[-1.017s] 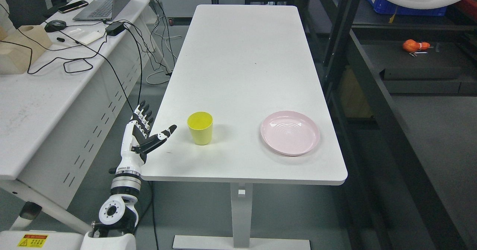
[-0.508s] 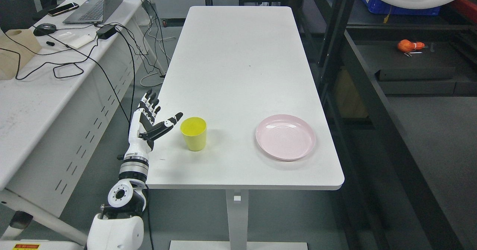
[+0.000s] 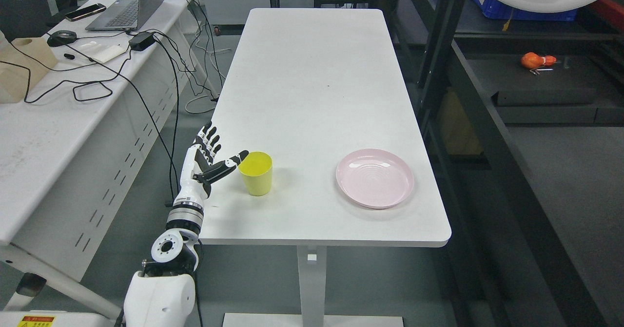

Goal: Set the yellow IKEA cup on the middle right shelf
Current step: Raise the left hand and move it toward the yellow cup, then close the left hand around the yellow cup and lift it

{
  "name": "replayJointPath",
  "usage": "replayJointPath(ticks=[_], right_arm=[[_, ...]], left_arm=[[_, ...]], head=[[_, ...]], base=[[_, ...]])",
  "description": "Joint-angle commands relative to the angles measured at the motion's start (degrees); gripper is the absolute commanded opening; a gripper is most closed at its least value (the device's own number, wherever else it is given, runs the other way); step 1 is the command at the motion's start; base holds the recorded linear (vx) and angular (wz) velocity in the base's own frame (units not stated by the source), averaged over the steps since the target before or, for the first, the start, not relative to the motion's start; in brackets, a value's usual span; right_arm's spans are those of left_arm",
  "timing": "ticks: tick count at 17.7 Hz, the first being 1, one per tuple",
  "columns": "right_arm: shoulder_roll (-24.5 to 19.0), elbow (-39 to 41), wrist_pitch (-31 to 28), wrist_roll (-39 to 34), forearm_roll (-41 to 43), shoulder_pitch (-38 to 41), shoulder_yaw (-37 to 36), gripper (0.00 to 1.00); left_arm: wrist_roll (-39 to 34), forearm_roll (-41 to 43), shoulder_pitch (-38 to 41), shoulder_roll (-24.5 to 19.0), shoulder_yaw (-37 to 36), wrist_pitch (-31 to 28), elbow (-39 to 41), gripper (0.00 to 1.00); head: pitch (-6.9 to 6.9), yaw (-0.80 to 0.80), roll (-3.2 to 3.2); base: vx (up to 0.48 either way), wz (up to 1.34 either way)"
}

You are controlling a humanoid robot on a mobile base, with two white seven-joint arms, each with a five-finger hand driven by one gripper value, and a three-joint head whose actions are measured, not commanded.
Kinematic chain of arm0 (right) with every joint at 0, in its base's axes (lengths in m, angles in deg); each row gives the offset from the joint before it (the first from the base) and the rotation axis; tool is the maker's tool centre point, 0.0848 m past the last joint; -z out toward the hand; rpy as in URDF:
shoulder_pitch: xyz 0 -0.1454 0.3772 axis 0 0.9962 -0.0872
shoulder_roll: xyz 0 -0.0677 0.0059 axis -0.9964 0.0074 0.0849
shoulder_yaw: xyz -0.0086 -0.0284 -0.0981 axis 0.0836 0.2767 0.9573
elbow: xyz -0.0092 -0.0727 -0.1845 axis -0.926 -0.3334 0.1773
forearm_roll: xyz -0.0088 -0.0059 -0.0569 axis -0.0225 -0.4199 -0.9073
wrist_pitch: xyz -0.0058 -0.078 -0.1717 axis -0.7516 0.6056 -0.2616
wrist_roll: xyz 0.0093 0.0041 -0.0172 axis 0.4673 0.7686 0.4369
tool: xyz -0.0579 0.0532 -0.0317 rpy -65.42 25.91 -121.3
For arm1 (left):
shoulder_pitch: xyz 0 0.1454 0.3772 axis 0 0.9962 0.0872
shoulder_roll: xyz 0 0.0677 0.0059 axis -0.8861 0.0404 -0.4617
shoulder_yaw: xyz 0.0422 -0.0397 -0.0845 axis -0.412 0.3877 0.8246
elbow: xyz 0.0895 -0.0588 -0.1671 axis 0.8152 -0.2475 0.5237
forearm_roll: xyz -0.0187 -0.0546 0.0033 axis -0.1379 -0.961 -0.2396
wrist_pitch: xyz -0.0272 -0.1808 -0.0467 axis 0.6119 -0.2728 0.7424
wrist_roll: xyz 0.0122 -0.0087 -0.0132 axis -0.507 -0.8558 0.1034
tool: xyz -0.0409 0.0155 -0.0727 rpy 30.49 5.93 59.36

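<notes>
With its fingers spread wide and holding nothing, the left robot hand (image 3: 210, 159) hovers at the white counter's (image 3: 312, 88) left edge, thumb tip just at the rim of the upright yellow plastic cup (image 3: 256, 173), apparently shaped for a side grasp. Round pink ceramic plate (image 3: 375, 178) sits well apart, rightward.

- left hand (image 3: 207, 163) is up at the white table's (image 3: 312, 88) near-left edge, fingers (image 3: 208, 139) spread, holding nothing
- yellow cup (image 3: 256, 173) sits upright right off the thumb tip, looks about touching the rim
- pink plate (image 3: 375, 178) is well beyond the cup, away from the fingers
</notes>
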Motion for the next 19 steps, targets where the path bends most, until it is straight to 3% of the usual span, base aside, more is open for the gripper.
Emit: replayJointPath(ticks=[1, 8, 19], right_arm=[[1.00, 0.02, -0.04, 0.04, 0.00, 0.35, 0.00, 0.99], [1.00, 0.02, -0.04, 0.04, 0.00, 0.35, 0.00, 0.99], [1.00, 0.02, -0.04, 0.04, 0.00, 0.35, 0.00, 0.99]], left_arm=[[2.64, 0.05, -1.16, -1.51, -2.95, 0.83, -5.69, 1.00], [2.65, 0.05, -0.46, -0.90, -9.11, 3.21, -5.60, 1.00], [2.56, 0.31, 0.42, -0.84, -9.99, 3.20, -7.27, 1.00]], head=[[0.00, 0.00, 0.00], [0.00, 0.00, 0.00], [0.00, 0.00, 0.00]], base=[[-0.013, 0.02], [0.001, 0.00], [0.000, 0.00]])
